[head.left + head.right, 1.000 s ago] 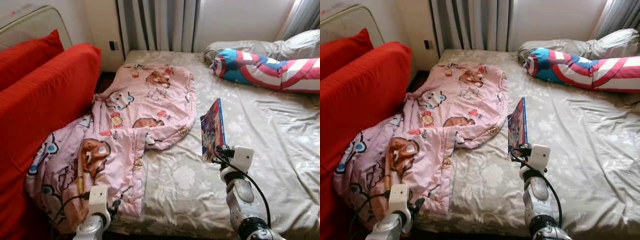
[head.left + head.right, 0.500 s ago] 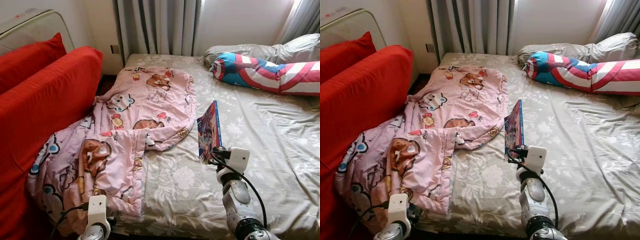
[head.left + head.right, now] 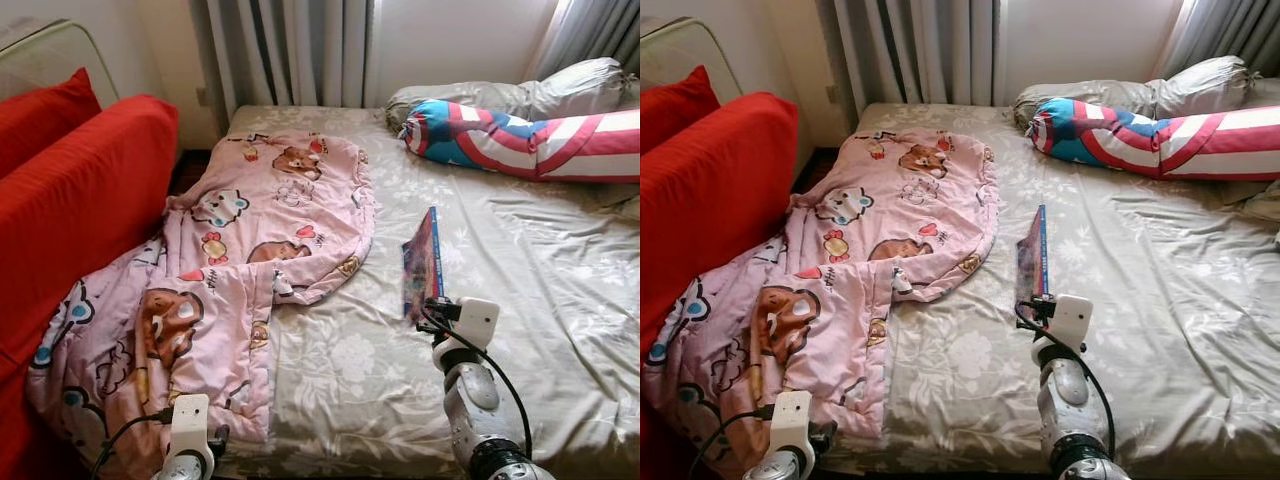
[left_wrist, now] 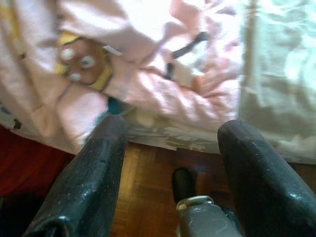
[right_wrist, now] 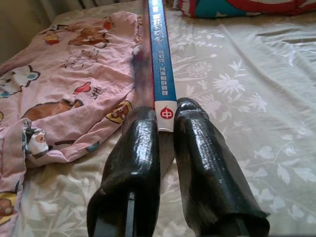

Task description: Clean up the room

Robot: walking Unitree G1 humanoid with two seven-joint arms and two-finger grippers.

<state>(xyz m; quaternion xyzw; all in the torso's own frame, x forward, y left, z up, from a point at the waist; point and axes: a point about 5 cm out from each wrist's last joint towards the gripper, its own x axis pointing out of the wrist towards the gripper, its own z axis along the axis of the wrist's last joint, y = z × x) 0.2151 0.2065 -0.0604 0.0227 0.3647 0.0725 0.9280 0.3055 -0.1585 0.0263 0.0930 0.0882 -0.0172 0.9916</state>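
You have one bed [image 3: 560,300] as your landmark, with everything else placed against it. Off its left side stand red cushions, two in count: a small one [image 3: 45,115] further back and a large one [image 3: 75,210] pressed against the bed's edge. One pink cartoon-print blanket [image 3: 250,250] covers the bed's left half and spills over the near left corner. Your left claw [image 4: 170,163] hangs low at that corner, below the blanket's hem, fingers [image 4: 94,173] spread wide apart with nothing between them; wooden floor [image 4: 148,163] shows beneath.

Near the middle of the bed you have one book [image 3: 422,262], thin, with a blue spine carrying white lettering and a red mark at its near end, and a colourful printed cover. It is held up above the bed, on edge, just right of the blanket's border. Your right claw [image 5: 167,118] is directly at the book's near end, clenched on it: the two black fingers [image 5: 197,148] pinch the spine from either side, so the book runs straight away from the claw toward the head of the bed.

At the bed's far right corner lie one long bolster [image 3: 520,135] in blue, red and white stripes and, behind it, one grey pillow [image 3: 575,85]. Grey curtains [image 3: 290,50] hang beyond the bed's far edge.
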